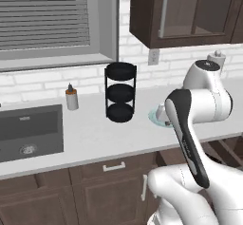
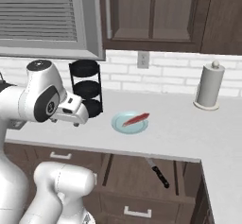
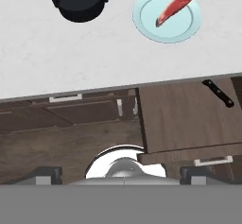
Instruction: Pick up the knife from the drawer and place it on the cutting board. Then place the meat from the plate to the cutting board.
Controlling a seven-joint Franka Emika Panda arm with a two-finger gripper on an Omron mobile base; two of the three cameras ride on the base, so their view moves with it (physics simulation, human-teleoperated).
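So right now we're at the very first bit: going for the knife (image 2: 158,171), nothing moved yet. Nearest to us, our gripper (image 3: 120,176) hangs up high over the cabinet fronts, jaws spread about as wide as they go and nothing between them. Looking down along the hand, the open drawer (image 3: 189,119) sits off to one side of where the fingers point, so we're not lined up over it at all.

The knife lies flat on the drawer floor, close under the counter (image 2: 179,128) edge, so the blade looks partly tucked beneath the overhang and the black handle is the end that sticks out toward us. We'd go for the handle. To do this well, we figure: slide over until the handle is centred between the fingers, roll the wrist so the jaws cross the handle instead of running along it, then come straight down, watching the counter lip and the drawer walls.

Further back on the counter, the meat (image 2: 136,119) lies across the pale plate (image 2: 124,126), with the black tiered rack (image 2: 86,90) just beside it. That's for later.
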